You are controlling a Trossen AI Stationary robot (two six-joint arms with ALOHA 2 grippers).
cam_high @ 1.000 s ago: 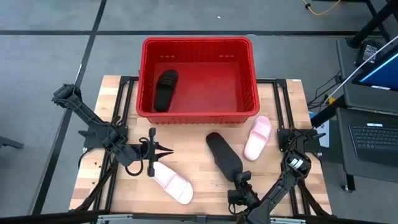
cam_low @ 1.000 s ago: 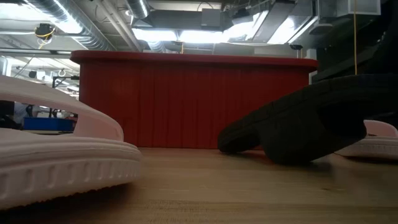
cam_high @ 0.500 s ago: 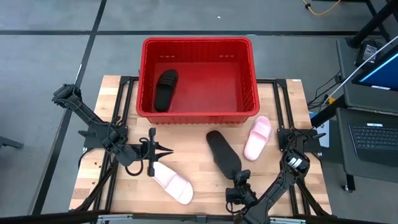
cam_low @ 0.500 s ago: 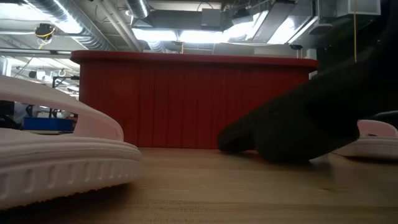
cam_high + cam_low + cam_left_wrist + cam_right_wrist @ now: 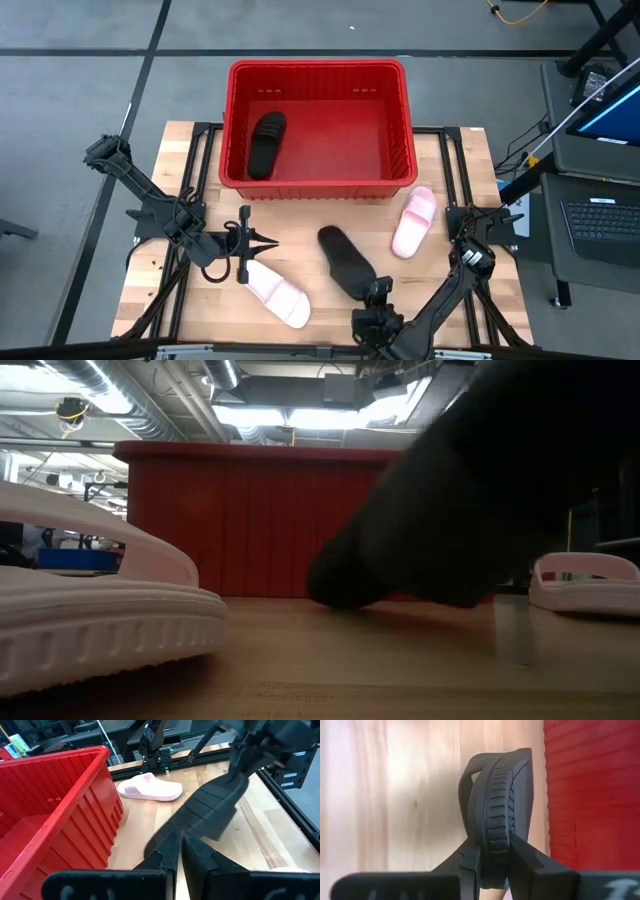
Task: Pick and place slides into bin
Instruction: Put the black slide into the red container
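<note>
Right hand (image 5: 374, 293) gripping one black slide (image 5: 343, 262), four slides

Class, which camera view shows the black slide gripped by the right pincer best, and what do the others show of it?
The left wrist view: the black slide shows whole, tilted, heel raised. The high view shows its position below the bin. The right wrist view shows the right pincer clamping its edge. The low view shows a dark blur.
</note>
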